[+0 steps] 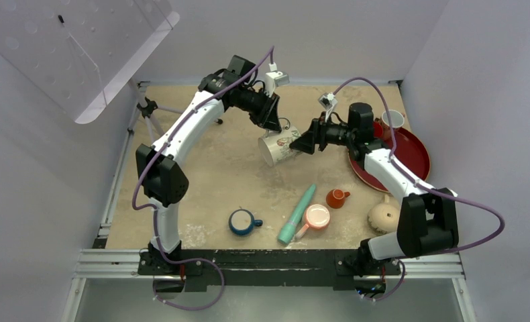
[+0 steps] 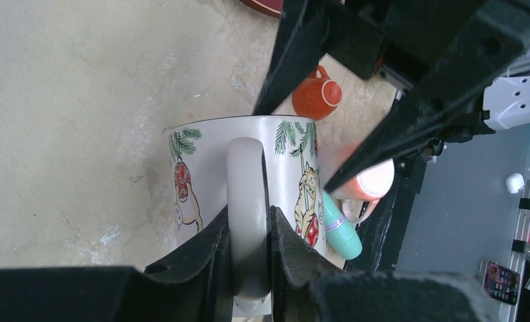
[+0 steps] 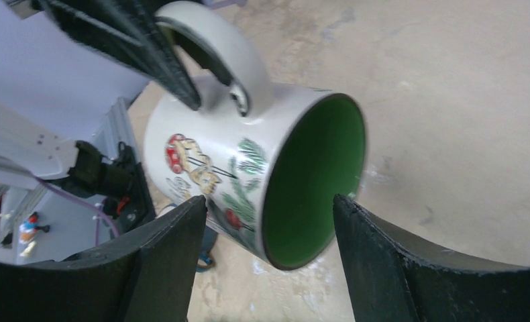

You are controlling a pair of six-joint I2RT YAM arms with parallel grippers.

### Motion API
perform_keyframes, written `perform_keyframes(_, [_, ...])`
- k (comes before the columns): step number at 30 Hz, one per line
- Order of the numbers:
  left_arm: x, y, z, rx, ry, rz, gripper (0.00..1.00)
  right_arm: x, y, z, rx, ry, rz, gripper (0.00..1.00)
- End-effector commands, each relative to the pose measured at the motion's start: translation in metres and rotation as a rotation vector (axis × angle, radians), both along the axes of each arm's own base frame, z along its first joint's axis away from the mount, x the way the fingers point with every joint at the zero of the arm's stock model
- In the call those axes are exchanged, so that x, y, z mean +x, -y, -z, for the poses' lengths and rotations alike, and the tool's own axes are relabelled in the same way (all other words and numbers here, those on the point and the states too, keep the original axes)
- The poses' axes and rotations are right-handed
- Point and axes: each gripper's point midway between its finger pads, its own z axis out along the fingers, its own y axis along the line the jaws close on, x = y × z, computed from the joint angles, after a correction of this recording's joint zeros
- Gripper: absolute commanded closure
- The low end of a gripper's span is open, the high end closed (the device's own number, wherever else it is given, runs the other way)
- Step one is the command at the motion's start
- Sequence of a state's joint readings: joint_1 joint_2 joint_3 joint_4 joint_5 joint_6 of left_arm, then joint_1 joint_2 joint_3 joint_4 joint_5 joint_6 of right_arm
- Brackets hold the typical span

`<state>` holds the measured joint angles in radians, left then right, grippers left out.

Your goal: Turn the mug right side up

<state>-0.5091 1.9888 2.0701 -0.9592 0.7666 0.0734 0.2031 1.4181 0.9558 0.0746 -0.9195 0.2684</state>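
A rounded beige object sits on the table at the near right, beside the right arm's base; neither gripper is near it. My left gripper [image 1: 274, 123] [image 2: 249, 225] is shut on the handle of the mug, white with green inside [image 1: 279, 146] [image 2: 202, 174] [image 3: 202, 154], holding it tilted on its side above the table's middle. My right gripper [image 1: 307, 142] [image 3: 268, 201] is open, its jaws on either side of that white mug's green mouth, not touching it.
A red plate [image 1: 413, 157] at the right holds a small white cup [image 1: 392, 119]. Near the front lie an orange jug [image 1: 337, 198], a peach-pink cup [image 1: 316, 217], a teal tube [image 1: 297, 215] and a blue mug [image 1: 242, 221]. A tripod [image 1: 148, 109] stands at the far left.
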Motion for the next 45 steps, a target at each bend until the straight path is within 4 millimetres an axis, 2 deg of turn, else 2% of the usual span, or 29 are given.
perform_keyframes(1, [-0.009,0.014,-0.083,-0.204,0.142,0.062,1.00,-0.040,-0.040,-0.048,0.151,0.127,-0.223,0.32])
perform_keyframes(5, [-0.005,0.017,-0.085,-0.218,0.129,0.047,1.00,-0.056,-0.055,-0.054,0.177,0.130,-0.312,0.48])
perform_keyframes(8, [-0.004,0.016,-0.083,-0.213,0.126,0.040,1.00,-0.053,-0.054,-0.056,0.149,0.144,-0.296,0.83])
perform_keyframes(9, [-0.001,0.014,-0.081,-0.201,0.134,0.027,1.00,-0.047,-0.052,-0.053,0.120,0.133,-0.252,1.00])
perform_keyframes(10, [0.001,0.012,-0.079,-0.186,0.140,0.013,1.00,-0.040,-0.049,-0.052,0.088,0.130,-0.204,1.00])
perform_keyframes(11, [0.003,0.009,-0.076,-0.168,0.142,-0.003,0.95,-0.032,-0.045,-0.050,0.052,0.129,-0.149,1.00])
perform_keyframes(12, [0.004,0.006,-0.073,-0.144,0.171,0.000,0.76,-0.025,-0.040,-0.045,0.009,0.115,-0.097,1.00])
perform_keyframes(13, [0.006,0.002,-0.070,-0.122,0.187,-0.008,0.51,-0.018,-0.033,-0.038,-0.049,0.108,-0.044,1.00])
perform_keyframes(14, [0.006,-0.001,-0.066,-0.101,0.195,-0.013,0.37,-0.013,-0.027,-0.034,-0.095,0.098,0.000,1.00])
perform_keyframes(15, [0.006,-0.005,-0.064,-0.082,0.208,-0.018,0.24,-0.008,-0.020,-0.029,-0.140,0.088,0.045,1.00])
perform_keyframes(16, [0.007,-0.009,-0.060,-0.060,0.224,-0.022,0.16,-0.006,-0.013,-0.027,-0.181,0.086,0.080,1.00])
perform_keyframes(17, [0.008,-0.013,-0.058,-0.041,0.238,-0.025,0.13,-0.004,-0.007,-0.025,-0.217,0.080,0.113,1.00])
perform_keyframes(21, [0.013,-0.031,-0.050,0.034,0.291,-0.064,0.09,0.002,0.025,-0.025,-0.376,0.083,0.249,1.00])
perform_keyframes(24, [0.021,-0.049,-0.044,0.115,0.326,-0.115,0.08,0.012,0.059,-0.025,-0.533,0.088,0.380,1.00])
perform_keyframes(29, [0.026,-0.077,-0.031,0.249,0.361,-0.192,0.07,0.011,0.117,-0.005,-0.872,0.061,0.476,1.00])
perform_keyframes(33, [0.019,-0.086,-0.020,0.283,0.361,-0.197,0.07,0.009,0.156,0.002,-1.063,0.087,0.551,1.00])
perform_keyframes(36, [0.014,-0.090,-0.008,0.303,0.339,-0.192,0.07,0.007,0.187,0.020,-1.204,0.046,0.560,1.00])
perform_keyframes(42, [0.008,-0.092,0.004,0.318,0.316,-0.181,0.08,0.016,0.224,0.039,-1.234,-0.017,0.587,1.00])
perform_keyframes(45, [0.006,-0.091,0.007,0.313,0.305,-0.174,0.08,0.026,0.228,0.045,-1.249,-0.002,0.555,1.00])
